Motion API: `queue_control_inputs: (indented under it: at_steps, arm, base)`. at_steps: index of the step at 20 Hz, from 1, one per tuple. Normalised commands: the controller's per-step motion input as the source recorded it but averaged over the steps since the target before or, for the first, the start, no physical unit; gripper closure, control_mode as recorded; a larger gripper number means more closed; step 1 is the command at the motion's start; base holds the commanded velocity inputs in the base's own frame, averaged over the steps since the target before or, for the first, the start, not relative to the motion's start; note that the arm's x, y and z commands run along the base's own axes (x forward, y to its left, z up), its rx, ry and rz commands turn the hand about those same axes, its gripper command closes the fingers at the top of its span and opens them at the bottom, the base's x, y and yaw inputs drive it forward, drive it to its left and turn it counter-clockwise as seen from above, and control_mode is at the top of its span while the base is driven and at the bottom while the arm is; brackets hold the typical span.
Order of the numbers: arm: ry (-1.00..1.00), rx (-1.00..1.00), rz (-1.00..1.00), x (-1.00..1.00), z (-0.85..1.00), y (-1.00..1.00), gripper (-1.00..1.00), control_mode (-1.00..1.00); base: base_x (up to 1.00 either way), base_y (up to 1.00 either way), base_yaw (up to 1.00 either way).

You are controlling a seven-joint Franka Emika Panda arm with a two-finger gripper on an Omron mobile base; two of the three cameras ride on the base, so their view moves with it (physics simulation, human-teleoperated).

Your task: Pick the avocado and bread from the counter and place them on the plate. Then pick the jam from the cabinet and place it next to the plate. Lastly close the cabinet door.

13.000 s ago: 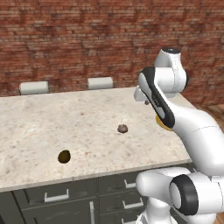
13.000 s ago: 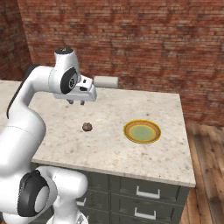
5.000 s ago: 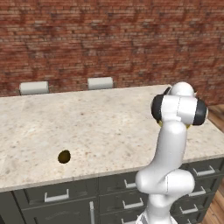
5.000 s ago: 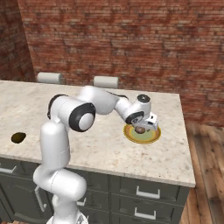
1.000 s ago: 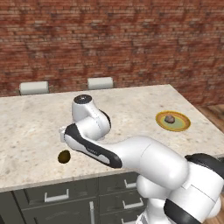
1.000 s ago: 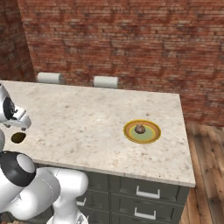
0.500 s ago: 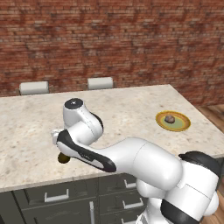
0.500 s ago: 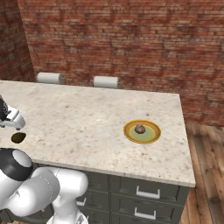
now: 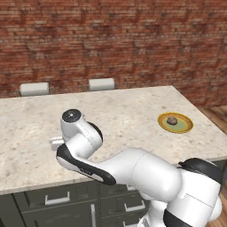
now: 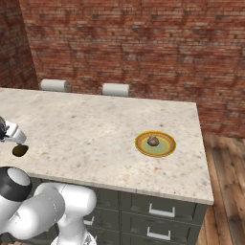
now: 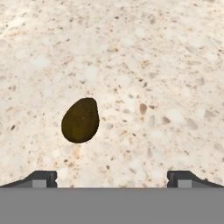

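While the arm bends low and far out to the robot's left over the worktop point(image 10: 95, 129), its hand point(image 11: 112, 178) hangs above the avocado point(image 11: 80, 120) w/ fingers point(image 11: 41, 178) spread wide and nothing held. Seen from the hand, the avocado lies on bare speckled stone, ahead of the tips and nearer one finger than the other, not touching either. From the right base, the avocado point(image 10: 19, 150) sits near the worktop's front edge, just below the white wrist, well apart from the plate point(image 10: 155, 144). The bread point(image 10: 153, 140) rests on the plate, approx. at its middle; same from the left base: bread point(image 9: 172, 120) on plate point(image 9: 176, 123). Elbow and forearm sweep across the front of the worktop point(image 9: 124, 111) in the left base view, hiding the avocado's spot. Brick wall point(image 10: 124, 43) runs behind the worktop.
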Motion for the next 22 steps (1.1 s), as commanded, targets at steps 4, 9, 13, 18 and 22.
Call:
queue_control_inputs:
  at_steps: [4,9,13,18,22]
  arm:
    - [0.02,0.00,-0.01,0.06,-0.23,0.27,-1.00,-1.00]
    - [0.04,0.00,-0.03,0.06,-0.11,0.30,-1.00,-1.00]
    - [0.02,0.00,-0.04,0.09,-0.11,0.20,-1.00,-1.00]
    - [0.01,0.00,-0.04,0.13,-0.12,0.04,-1.00,-1.00]
    - [0.01,0.00,-0.05,0.18,-0.17,0.00,-1.00,-1.00]
  base:
    - [0.00,0.00,0.00]
    - [0.00,0.00,0.00]
    - [0.00,0.00,0.00]
    - [0.00,0.00,0.00]
    - [0.00,0.00,0.00]
